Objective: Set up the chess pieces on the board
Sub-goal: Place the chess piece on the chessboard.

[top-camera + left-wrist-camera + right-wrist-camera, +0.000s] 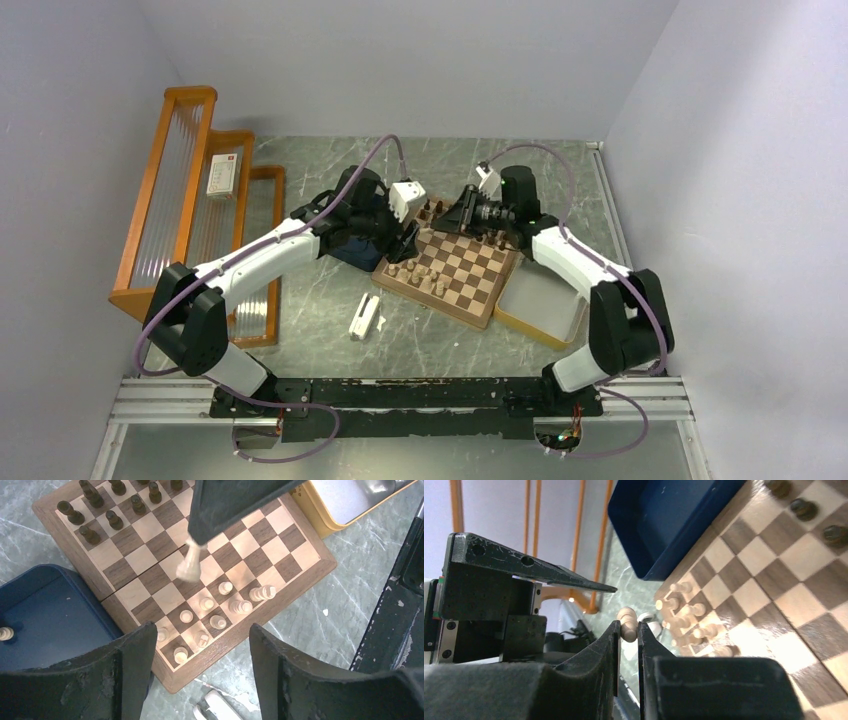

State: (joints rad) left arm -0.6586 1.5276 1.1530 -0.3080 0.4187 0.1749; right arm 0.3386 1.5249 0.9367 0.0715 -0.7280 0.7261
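Note:
The board (470, 268) lies mid-table. Several pale tan pieces (210, 615) stand or lie near its one corner, and several dark brown pieces (110, 505) stand at the opposite side. My right gripper (628, 627) is shut on a pale tan piece (627, 621) and holds it above the board's middle; that piece also shows in the left wrist view (189, 566). My left gripper (202, 627) is open and empty above the board's corner by the pale pieces. In the top view the left gripper (406, 243) and right gripper (455, 222) are close together.
A dark blue tray (45, 615) beside the board holds one pale piece (5, 633). A pale yellow-rimmed tray (540, 300) sits at the board's right. A white object (365, 317) lies on the table in front. An orange rack (190, 200) stands at the left.

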